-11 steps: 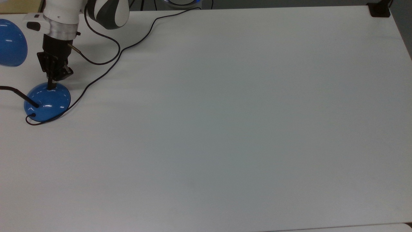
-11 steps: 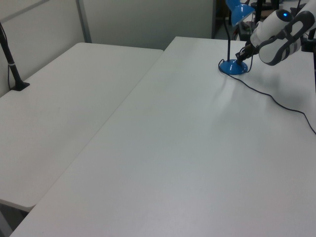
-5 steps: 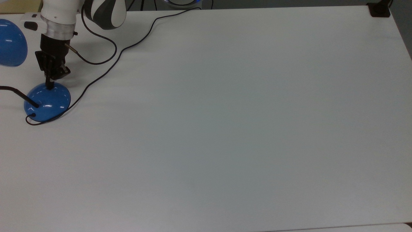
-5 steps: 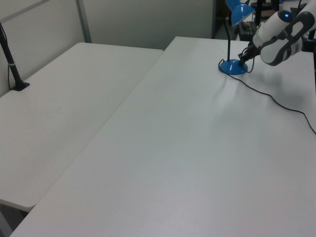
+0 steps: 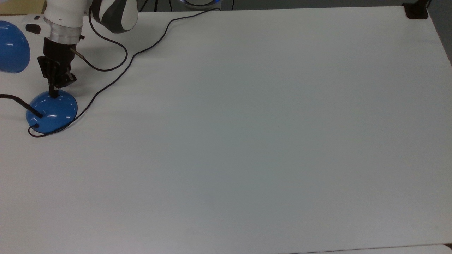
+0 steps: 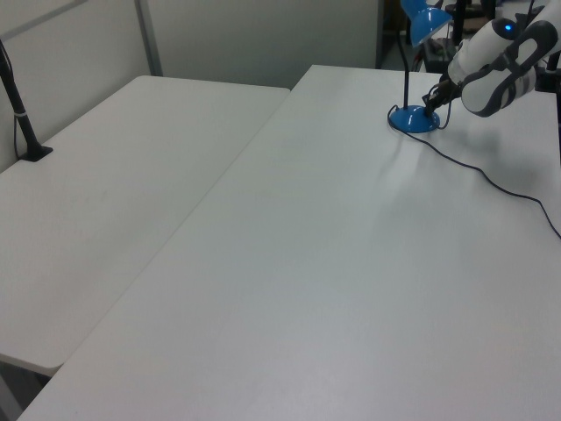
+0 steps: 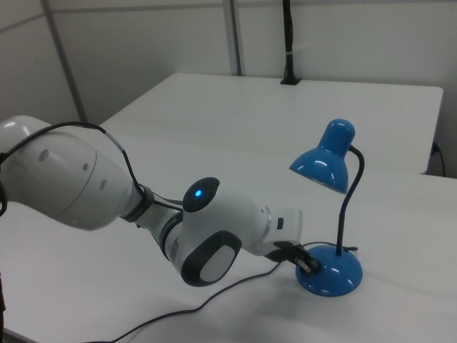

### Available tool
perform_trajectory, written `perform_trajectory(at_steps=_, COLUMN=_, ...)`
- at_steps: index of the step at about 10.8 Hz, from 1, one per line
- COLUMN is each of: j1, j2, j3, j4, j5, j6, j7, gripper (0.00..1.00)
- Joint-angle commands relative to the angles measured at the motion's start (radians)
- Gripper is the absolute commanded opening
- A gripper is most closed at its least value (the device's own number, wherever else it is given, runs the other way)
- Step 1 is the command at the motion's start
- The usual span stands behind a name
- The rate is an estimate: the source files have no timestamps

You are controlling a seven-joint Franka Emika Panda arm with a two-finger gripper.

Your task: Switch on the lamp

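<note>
While seen from the top view: lamp (image 5: 52, 111) at the far left edge of the white desk (image 5: 247, 141), its blue dome base sitting flat, thin black neck running off the top view's left, blue shade partly cut off at the upper left corner. Black cord (image 5: 116, 76) looping around the base and trailing up across the desk toward the top edge. Claw (image 5: 54, 92) pointing down at the upper rim of the base, dark fingertips touching or almost touching the blue dome; fingers drawn close together, nothing gripped between them. White arm (image 5: 70, 14) entering from the upper left, with a second thin cable hanging off the wrist.

From the left view: lamp (image 6: 413, 118) far back on the desk (image 6: 351, 263), upright, shade high above the base. Claw (image 6: 430, 107) at the left view's right side of the base, tip against the dome. Cord (image 6: 491, 180) snaking toward the left view's right edge. Second white desk (image 6: 105, 210) alongside, with a black clamp post (image 6: 22, 118) at its far side.

From the right view: lamp (image 7: 332, 271) upright, neck curving up to the downward-tilted shade. Claw (image 7: 308, 264) low at the right view's left side of the base, pressed against the dome, fingers near together, holding nothing. Bulky white arm (image 7: 107, 193) stretching in from the right view's left, a blue light glowing on one joint.
</note>
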Motion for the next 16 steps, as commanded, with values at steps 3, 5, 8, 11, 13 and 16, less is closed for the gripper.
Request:
perform_trajectory(at_steps=3, j1=0.011, j2=0.014, j3=-0.008, j4=0.031, j5=-0.007, j6=0.021, j7=0.024, gripper=0.00)
perform_trajectory(at_steps=5, j1=0.012, j2=0.022, j3=-0.007, j4=0.040, j5=-0.007, j6=0.021, j7=0.024, gripper=0.00)
perform_trajectory(at_steps=8, j1=0.015, j2=0.028, j3=-0.007, j4=0.048, j5=-0.007, j6=0.011, j7=0.015, gripper=0.00)
perform_trajectory(at_steps=11, j1=0.017, j2=0.013, j3=-0.007, j4=0.040, j5=-0.007, j6=-0.024, j7=0.010, gripper=0.00)
perform_trajectory(at_steps=13, j1=0.017, j2=-0.004, j3=-0.007, j4=0.040, j5=-0.008, j6=-0.048, j7=0.012, gripper=0.00)
perform_trajectory(at_steps=16, j1=0.017, j2=-0.018, j3=-0.007, j4=0.031, j5=-0.008, j6=-0.070, j7=0.009, gripper=0.00)
